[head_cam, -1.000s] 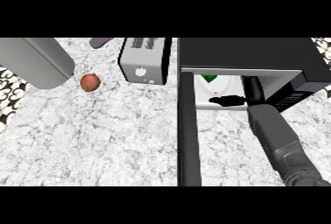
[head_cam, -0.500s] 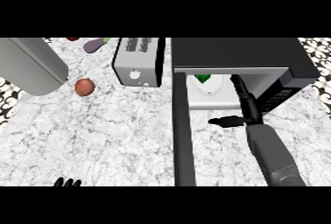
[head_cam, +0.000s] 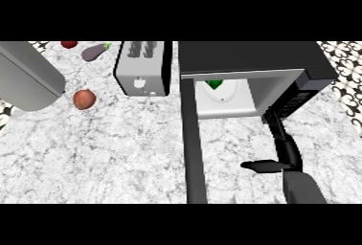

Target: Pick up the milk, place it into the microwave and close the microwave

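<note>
Marbled surface (head_cam: 106, 158) filling the frame, with the black microwave (head_cam: 247, 55) at upper right, its door (head_cam: 192, 143) swung open (seen edge-on as a dark band running down the centre). A large grey cylinder (head_cam: 25, 76) lay at the upper left, with a toaster (head_cam: 143, 67) just left of the microwave. The right robot hand (head_cam: 288, 155) was at lower right, released and holding nothing, below the cavity. The milk (head_cam: 225, 93) stood inside the cavity, apart from the hand. A reddish-brown onion (head_cam: 84, 99) and an eggplant (head_cam: 96, 51) lay at upper left.
</note>
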`<state>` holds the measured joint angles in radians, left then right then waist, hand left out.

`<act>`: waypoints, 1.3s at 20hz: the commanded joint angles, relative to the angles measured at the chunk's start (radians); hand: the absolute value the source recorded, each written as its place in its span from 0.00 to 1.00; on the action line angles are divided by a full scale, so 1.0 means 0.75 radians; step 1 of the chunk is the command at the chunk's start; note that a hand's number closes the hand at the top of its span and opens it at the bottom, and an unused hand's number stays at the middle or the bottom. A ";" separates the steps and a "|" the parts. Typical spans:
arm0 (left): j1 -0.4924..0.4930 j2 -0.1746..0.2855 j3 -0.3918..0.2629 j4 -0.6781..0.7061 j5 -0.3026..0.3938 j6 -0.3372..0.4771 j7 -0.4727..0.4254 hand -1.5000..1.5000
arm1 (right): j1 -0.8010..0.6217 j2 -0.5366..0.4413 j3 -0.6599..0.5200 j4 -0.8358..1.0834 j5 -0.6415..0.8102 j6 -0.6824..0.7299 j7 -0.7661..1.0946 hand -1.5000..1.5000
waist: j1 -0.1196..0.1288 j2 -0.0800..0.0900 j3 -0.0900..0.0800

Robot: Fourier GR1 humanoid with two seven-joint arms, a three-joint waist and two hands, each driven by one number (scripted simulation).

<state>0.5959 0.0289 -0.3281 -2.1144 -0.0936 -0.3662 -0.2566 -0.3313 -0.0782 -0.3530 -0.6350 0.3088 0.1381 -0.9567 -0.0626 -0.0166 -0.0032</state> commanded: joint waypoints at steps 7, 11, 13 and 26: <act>-0.373 -0.038 -0.106 0.265 -0.198 0.106 0.154 1.00 | 0.564 -0.037 0.058 -0.669 -0.119 0.196 0.095 0.00 | 0.008 0.012 0.000; -0.564 -0.038 -0.186 0.406 -0.206 0.148 0.264 1.00 | 0.718 -0.027 0.047 -0.976 -0.191 0.213 0.233 0.00 | 0.013 0.017 0.000; -0.662 -0.038 -0.245 0.499 -0.214 0.081 0.346 1.00 | 0.783 -0.046 0.034 -0.993 -0.210 0.246 0.181 0.00 | -0.003 0.021 0.001; -1.179 -0.038 -0.742 1.314 0.075 0.501 0.042 1.00 | 0.941 -0.162 -0.061 -1.212 -0.443 0.398 0.194 0.00 | 0.008 0.033 0.002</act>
<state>-0.1970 0.0044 -0.7570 -1.2737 -0.1334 -0.0765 -0.1687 0.3878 -0.1613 -0.3710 -1.5370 0.0332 0.3642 -0.7860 -0.0535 0.0040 -0.0020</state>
